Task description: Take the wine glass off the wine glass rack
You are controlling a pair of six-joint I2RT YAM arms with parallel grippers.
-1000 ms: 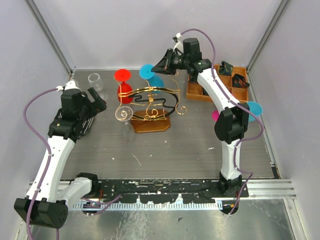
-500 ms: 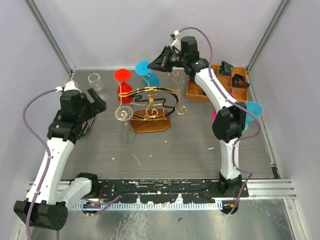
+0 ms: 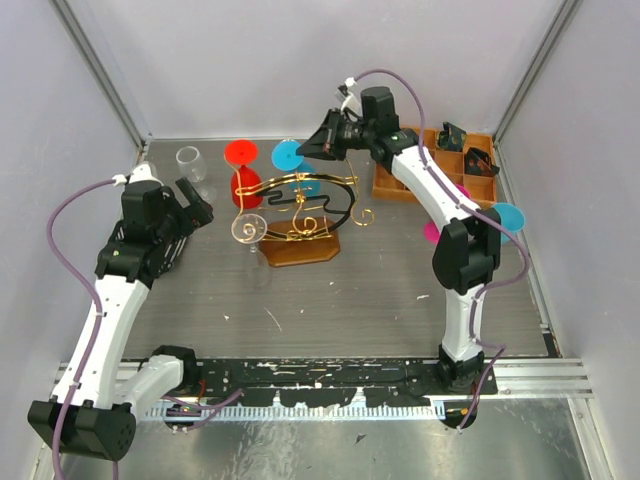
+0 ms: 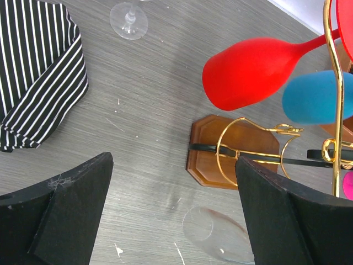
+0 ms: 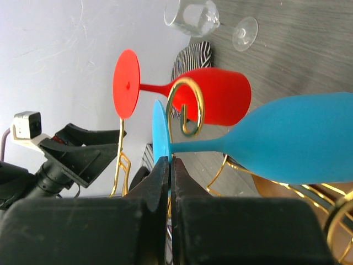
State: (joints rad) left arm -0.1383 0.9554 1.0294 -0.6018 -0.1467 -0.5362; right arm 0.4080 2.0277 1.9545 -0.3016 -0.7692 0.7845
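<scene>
The wine glass rack (image 3: 300, 208), gold wire with a black band on a brown wooden base (image 3: 300, 249), stands mid-table. A red wine glass (image 3: 246, 185) and a blue wine glass (image 3: 307, 184) hang on it, feet toward the back. My right gripper (image 3: 318, 146) is shut on the rim of the blue glass's foot (image 5: 159, 134). The blue stem runs beside a gold scroll end (image 5: 187, 107), and the blue bowl (image 5: 300, 146) lies to the right. My left gripper (image 3: 196, 201) is open and empty, left of the rack (image 4: 231, 149).
A clear glass (image 3: 190, 164) stands at the back left. Another clear glass (image 3: 250, 232) hangs on the rack's front left. A striped cloth (image 4: 38, 72) lies under the left arm. An orange-brown compartmented tray (image 3: 440, 165) sits at the back right, with a blue glass (image 3: 505, 218) and a pink glass (image 3: 432, 230) beside the right arm.
My right gripper, shut on the blue glass's foot, moved a little left and up in the view, then back down. The blue glass moved with it. The left arm stayed still.
</scene>
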